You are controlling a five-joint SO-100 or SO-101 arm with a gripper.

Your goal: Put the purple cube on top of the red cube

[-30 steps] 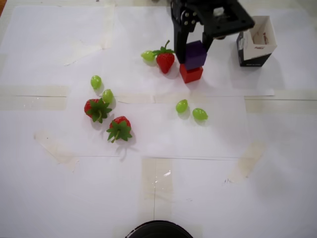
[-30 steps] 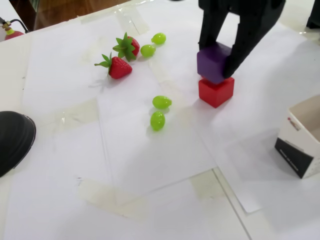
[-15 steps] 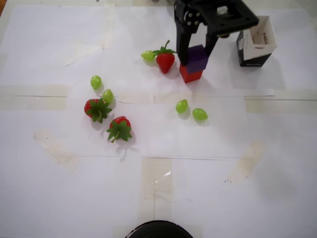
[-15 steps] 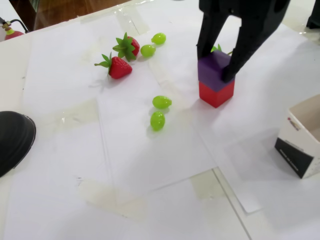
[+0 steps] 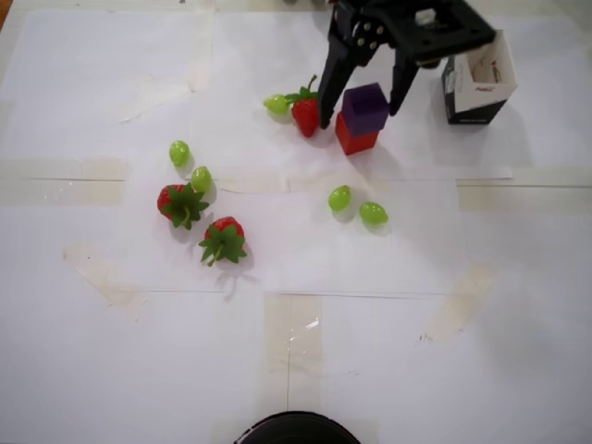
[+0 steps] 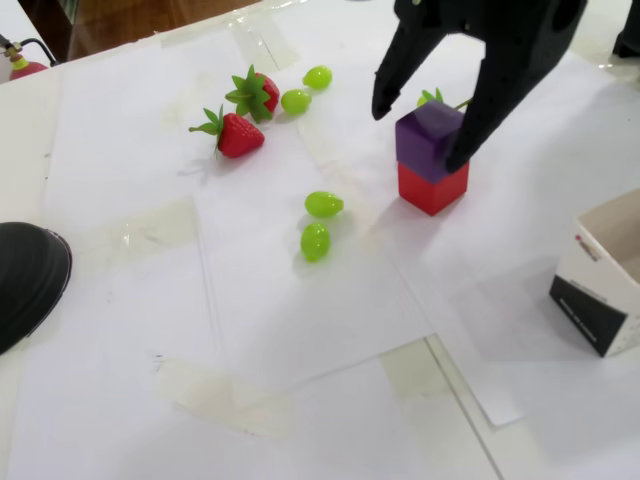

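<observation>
The purple cube [image 6: 430, 140] sits on the red cube [image 6: 432, 187], between the spread, empty fingers [image 6: 420, 135]. It looks light, rigid and matte; its flat opposite sides offer the best grip.

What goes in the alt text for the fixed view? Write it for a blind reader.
A purple cube sits stacked on a red cube on a white paper-covered table, with the black gripper open around it. Three strawberries and five green grapes lie to the left and below, and an open box stands at the right edge.
</observation>
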